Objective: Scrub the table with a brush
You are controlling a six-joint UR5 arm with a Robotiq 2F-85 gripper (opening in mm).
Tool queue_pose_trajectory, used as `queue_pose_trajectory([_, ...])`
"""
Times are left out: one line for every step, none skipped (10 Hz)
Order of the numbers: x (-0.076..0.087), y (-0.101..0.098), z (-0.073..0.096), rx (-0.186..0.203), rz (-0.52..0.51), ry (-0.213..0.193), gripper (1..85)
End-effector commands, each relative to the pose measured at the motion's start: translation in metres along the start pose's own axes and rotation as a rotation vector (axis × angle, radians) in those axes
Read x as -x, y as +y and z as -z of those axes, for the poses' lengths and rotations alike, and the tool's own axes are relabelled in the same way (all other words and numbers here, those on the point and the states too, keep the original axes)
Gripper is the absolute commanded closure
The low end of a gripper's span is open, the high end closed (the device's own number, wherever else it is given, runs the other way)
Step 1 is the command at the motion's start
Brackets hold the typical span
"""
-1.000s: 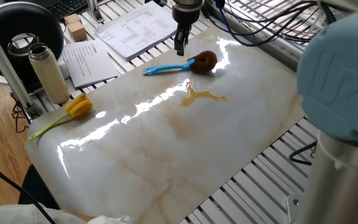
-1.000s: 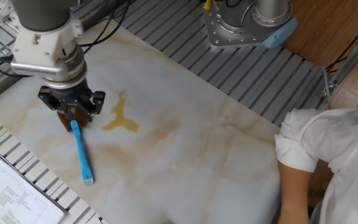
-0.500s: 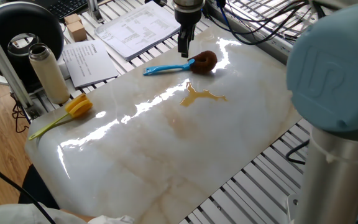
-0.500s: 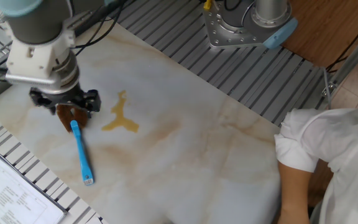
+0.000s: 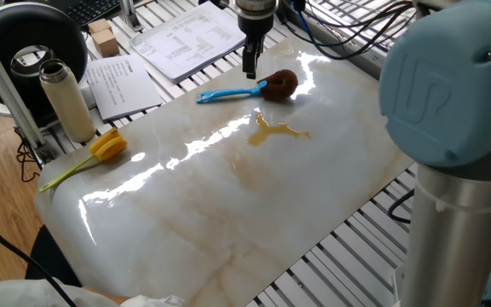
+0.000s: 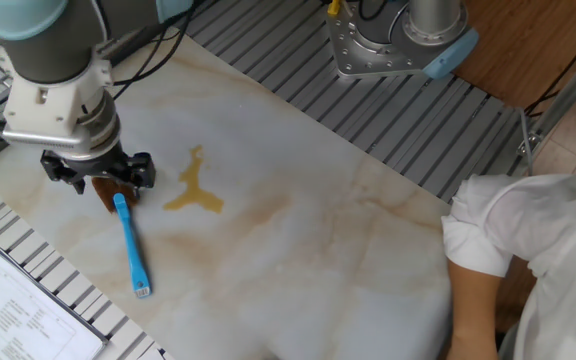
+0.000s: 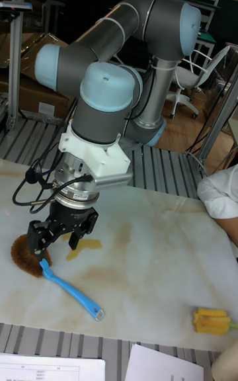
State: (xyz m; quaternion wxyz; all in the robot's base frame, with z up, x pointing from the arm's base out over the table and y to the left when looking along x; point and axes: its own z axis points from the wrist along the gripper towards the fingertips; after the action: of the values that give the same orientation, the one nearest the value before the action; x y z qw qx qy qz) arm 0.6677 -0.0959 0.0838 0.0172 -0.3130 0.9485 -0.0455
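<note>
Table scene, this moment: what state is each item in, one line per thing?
Two-finger hand: open, empty, above the brush head.
Blue-handled brush with brown fuzzy head: lying flat, not gripped.
Glossy marble-patterned table: amber liquid stain unscrubbed.
Yellow sponge brush with green handle: lying on its side.
Beige flask: upright, open.

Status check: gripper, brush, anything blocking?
Two-finger gripper open, above the brush head, empty. Blue-handled brush with brown fuzzy head lying on the marble table. Nothing blocking.
</note>
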Motion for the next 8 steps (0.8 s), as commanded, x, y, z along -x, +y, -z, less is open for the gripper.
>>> queue_pose_trajectory([0.009, -0.003, -0.006, 0.006, 0.023, -0.03, 14.0])
queue_pose_trajectory([0.013, -0.006, -0.013, 0.006, 0.028, -0.036, 14.7])
queue_pose_trajectory([0.016, -0.009, -0.021, 0.007, 0.032, -0.05, 16.0])
queue_pose_trajectory([0.022, -0.007, -0.033, 0.02, 0.035, -0.103, 16.3])
queue_pose_trajectory([0.025, -0.005, -0.036, 0.029, 0.024, -0.125, 14.0])
queue_pose_trajectory([0.018, -0.014, -0.037, -0.006, 0.016, -0.098, 11.3])
queue_pose_trajectory([0.005, -0.029, -0.037, -0.066, 0.026, -0.046, 11.3])
queue_pose_trajectory([-0.005, -0.036, -0.037, -0.092, 0.029, -0.01, 12.7])
